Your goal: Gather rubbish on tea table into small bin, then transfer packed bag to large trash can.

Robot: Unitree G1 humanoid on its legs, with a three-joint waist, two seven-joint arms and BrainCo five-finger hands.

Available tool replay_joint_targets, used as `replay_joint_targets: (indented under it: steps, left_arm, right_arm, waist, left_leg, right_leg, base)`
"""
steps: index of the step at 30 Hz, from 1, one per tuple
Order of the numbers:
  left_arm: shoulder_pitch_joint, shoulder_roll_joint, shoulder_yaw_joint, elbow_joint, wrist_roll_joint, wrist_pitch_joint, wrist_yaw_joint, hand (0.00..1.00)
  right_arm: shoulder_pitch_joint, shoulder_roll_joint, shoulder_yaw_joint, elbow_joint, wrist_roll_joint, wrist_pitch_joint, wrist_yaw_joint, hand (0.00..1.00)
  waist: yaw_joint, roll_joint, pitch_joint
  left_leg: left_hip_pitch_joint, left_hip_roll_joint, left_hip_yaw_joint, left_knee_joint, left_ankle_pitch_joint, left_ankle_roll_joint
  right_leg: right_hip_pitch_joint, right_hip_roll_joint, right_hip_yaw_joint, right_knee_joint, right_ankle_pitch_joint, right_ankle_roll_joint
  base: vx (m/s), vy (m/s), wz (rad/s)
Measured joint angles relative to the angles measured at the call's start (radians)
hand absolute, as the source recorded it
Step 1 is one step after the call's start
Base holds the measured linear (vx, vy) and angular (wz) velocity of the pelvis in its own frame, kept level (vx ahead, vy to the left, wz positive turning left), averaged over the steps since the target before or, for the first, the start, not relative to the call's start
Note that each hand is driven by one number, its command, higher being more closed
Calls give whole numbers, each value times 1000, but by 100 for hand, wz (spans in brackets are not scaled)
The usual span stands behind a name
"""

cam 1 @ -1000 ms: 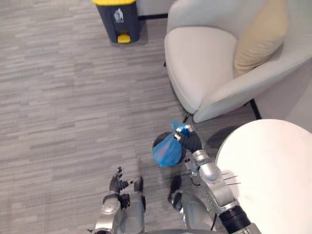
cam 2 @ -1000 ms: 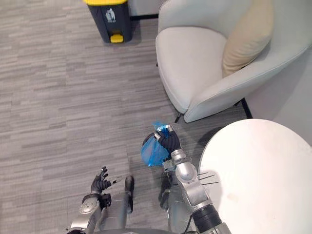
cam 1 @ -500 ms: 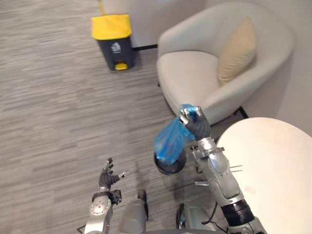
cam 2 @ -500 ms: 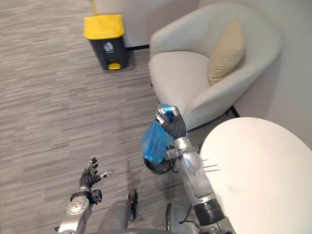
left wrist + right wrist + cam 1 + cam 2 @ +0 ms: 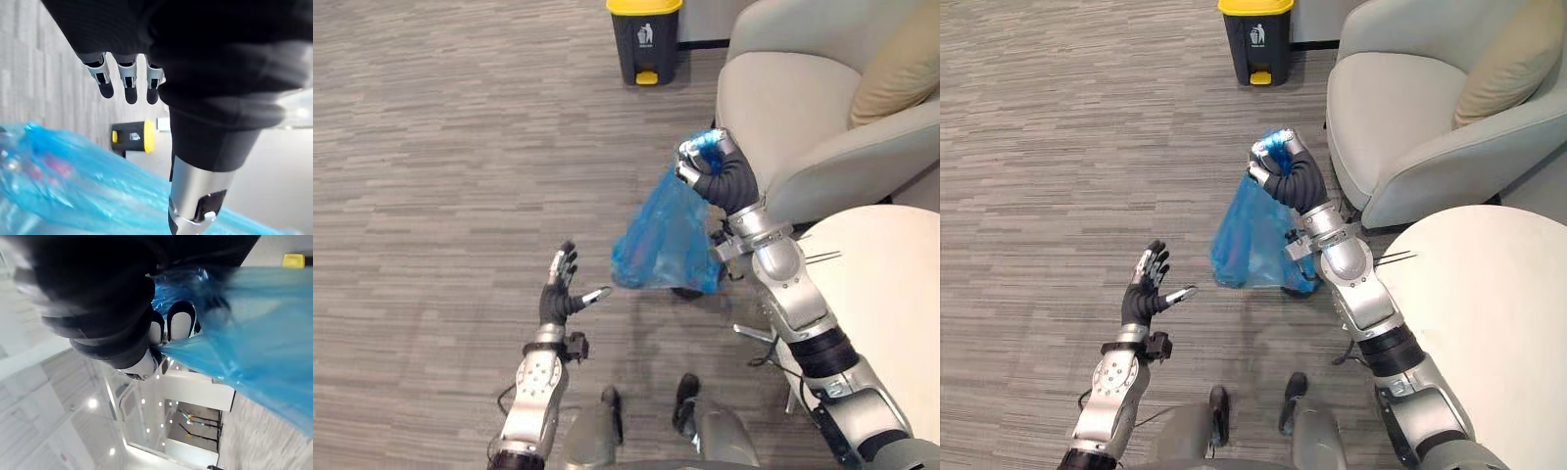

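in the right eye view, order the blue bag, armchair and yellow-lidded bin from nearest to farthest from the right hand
1. blue bag: its top is gripped in the right hand and it hangs below.
2. armchair: just to the hand's right.
3. yellow-lidded bin: far ahead, at the view's top edge.

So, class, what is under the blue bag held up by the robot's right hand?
A dark small bin shows just below the blue bag, which covers most of it. The right hand grips the bag's top.
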Motion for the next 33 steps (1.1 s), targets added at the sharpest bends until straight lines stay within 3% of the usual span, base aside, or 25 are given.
replay_joint_targets:
  steps: [4,10,15,26,33]
  left_arm:
    - [-19,28,-28,-27,81,0,10,0]
    - [-56,46,-52,-31,113,0,6,0]
    - [-121,48,-118,39,148,3,-15,0]
    - [-160,50,-175,171,144,8,-44,0]
    - [-122,51,-202,215,146,23,-77,0]
  right_arm:
    - [11,21,33,-31,2,1,51,100]
    - [34,75,119,-36,40,10,97,100]
    - [32,130,186,-36,76,30,122,100]
    - [-1,143,247,-29,93,71,141,100]
    - [-80,131,253,74,-31,71,110,100]
  waist:
    - [7,-8,-21]
    - [6,-10,-81]
    - [5,-15,-114]
    - [6,-47,-147]
    - [6,-47,-147]
  left_leg:
    - [2,-36,8,-29,31,26]
    - [39,-53,21,-48,49,27]
    - [96,-57,22,-92,63,21]
    - [139,-60,29,-131,77,31]
    - [141,-44,33,-130,81,26]
  right_leg:
    - [54,-6,6,-131,98,40]
    - [118,-7,19,-217,165,46]
    - [156,-7,34,-235,172,49]
    - [196,11,93,-280,194,56]
    - [197,27,113,-285,197,53]
  base:
    - [-152,134,15]
    - [5,80,-2]
    - [34,36,-4]
    - [-26,1,-4]
    - [-24,-5,-4]
